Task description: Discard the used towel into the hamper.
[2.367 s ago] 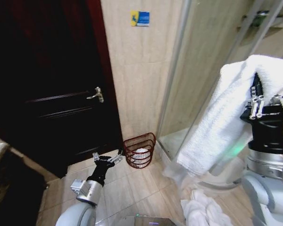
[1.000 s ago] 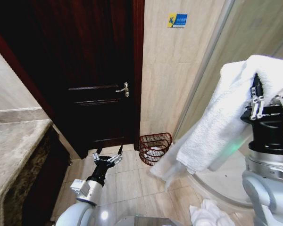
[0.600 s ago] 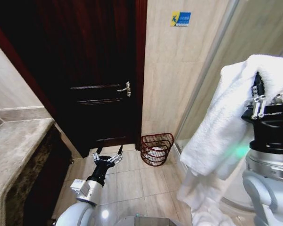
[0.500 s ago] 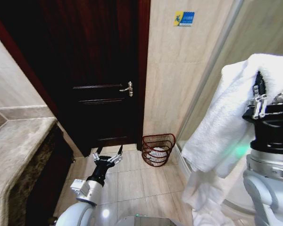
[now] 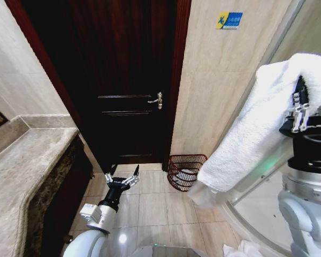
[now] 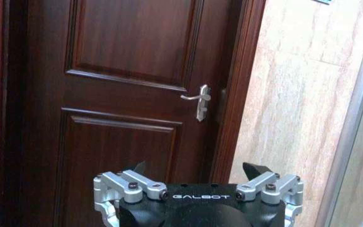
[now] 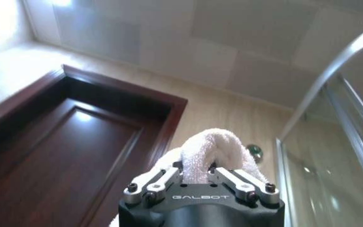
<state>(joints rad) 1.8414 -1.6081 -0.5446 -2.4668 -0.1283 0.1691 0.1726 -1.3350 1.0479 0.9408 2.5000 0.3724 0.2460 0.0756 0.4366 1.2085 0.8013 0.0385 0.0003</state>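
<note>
A white towel (image 5: 257,128) hangs from my right gripper (image 5: 302,101), held high at the right and draped down to the left. In the right wrist view the right gripper (image 7: 198,174) is shut on a fold of the towel (image 7: 211,144). The hamper (image 5: 185,171), a small dark reddish-brown wire basket with something white inside, stands on the floor by the wall beside the door, below and left of the hanging towel. My left gripper (image 5: 122,178) hovers low over the floor tiles, left of the hamper, open and holding nothing; it also appears in the left wrist view (image 6: 198,168).
A dark wooden door (image 5: 123,80) with a metal handle (image 5: 157,100) fills the back. A stone counter (image 5: 27,176) runs along the left. A glass shower screen (image 5: 289,32) and curved shower base are at the right, with white cloth (image 5: 241,250) on the floor.
The whole picture has shifted: the camera turned left, bringing door and counter further into view. The hamper now sits further right. The left gripper holds the same pose; the right one has risen slightly, towel still held.
</note>
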